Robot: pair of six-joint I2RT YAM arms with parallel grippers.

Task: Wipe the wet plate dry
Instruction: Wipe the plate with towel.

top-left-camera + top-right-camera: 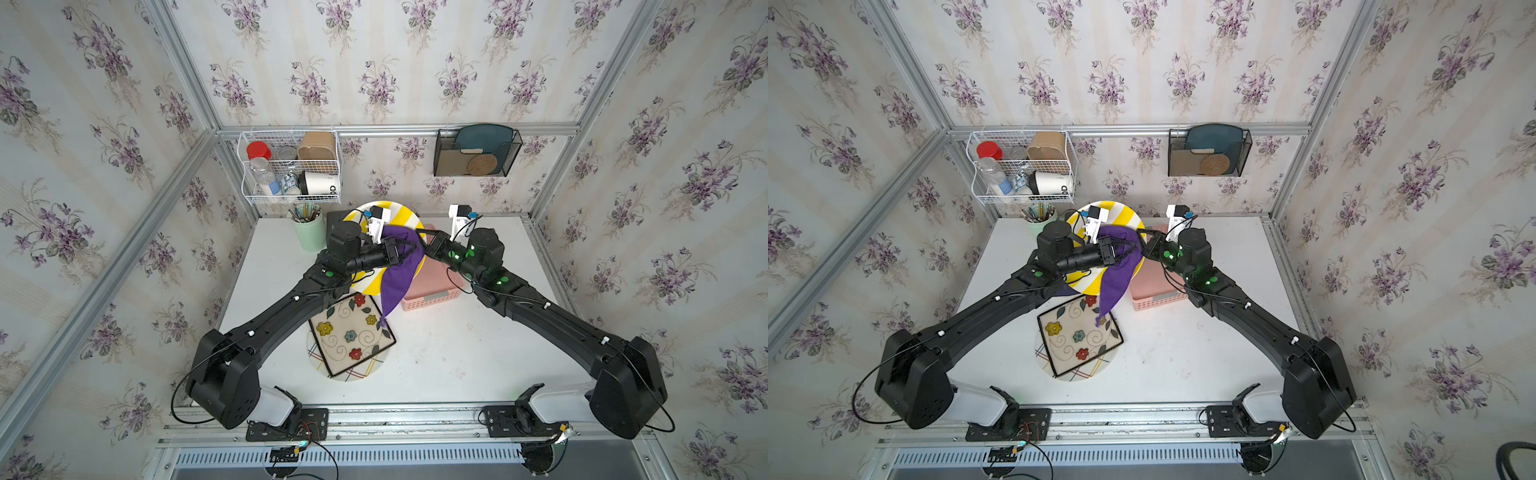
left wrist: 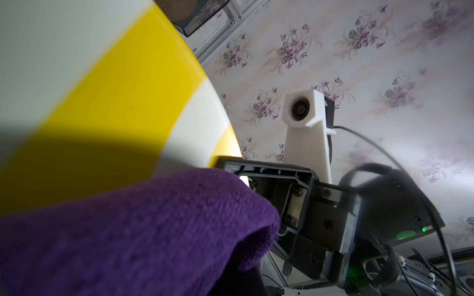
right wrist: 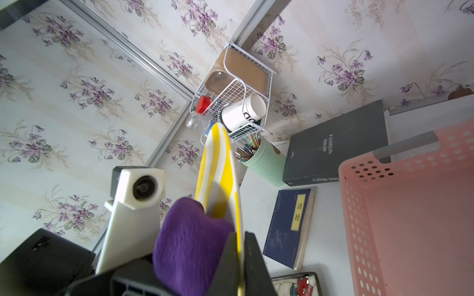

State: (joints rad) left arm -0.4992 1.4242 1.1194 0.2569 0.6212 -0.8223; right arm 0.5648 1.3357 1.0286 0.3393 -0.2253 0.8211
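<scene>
The yellow-and-white striped plate (image 1: 397, 211) (image 1: 1119, 211) is held on edge above the back of the table, in both top views. My right gripper (image 1: 427, 244) (image 3: 241, 237) is shut on its rim; the rim (image 3: 218, 164) runs between the two black fingers. A purple cloth (image 1: 397, 282) (image 1: 1115, 282) is bunched against the plate's face (image 2: 102, 89) and hangs down toward the table. My left gripper (image 1: 407, 249) (image 1: 1128, 249) is shut on this cloth (image 2: 128, 230), which hides its fingertips in the left wrist view. Whether the plate is wet I cannot tell.
A pink basket (image 1: 432, 296) sits under the right wrist. A floral square plate (image 1: 351, 336) lies on a round one in front. A green pencil cup (image 1: 311, 230), a grey book (image 3: 338, 146) and a blue book (image 3: 289, 225) stand at the back. Wire basket (image 1: 291, 166) and mesh holder (image 1: 478, 151) hang on the wall.
</scene>
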